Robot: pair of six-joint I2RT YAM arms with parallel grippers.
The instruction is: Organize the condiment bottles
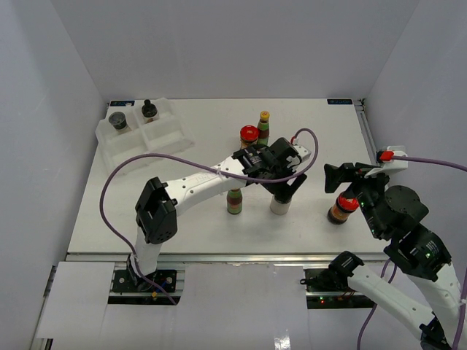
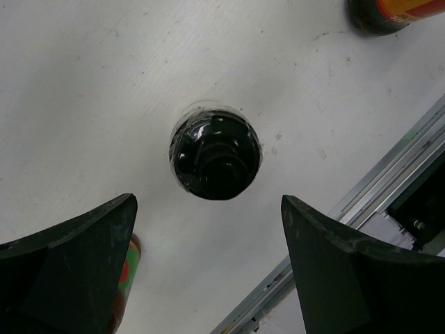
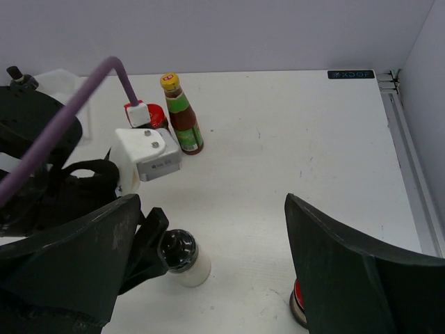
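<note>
A clear shaker (image 1: 279,205) with a round black cap stands at mid-table. My left gripper (image 1: 286,191) hovers right over it, open and empty; in the left wrist view the cap (image 2: 215,157) sits just ahead of the gap between my fingers (image 2: 207,202). A yellow-capped bottle (image 1: 234,203) stands left of it, partly under my arm. A red-lidded jar (image 1: 341,209) stands to the right, below my right gripper (image 1: 343,177), which is open and empty (image 3: 212,202). Another red-lidded jar (image 1: 249,135) and yellow-capped bottle (image 1: 263,124) stand at the back.
A clear plastic tray (image 1: 164,135) at the back left holds a dark-lidded jar (image 1: 117,120) and a black-capped shaker (image 1: 149,109). The table's metal rail (image 2: 389,167) runs along the near edge. My left arm stretches across the middle of the table.
</note>
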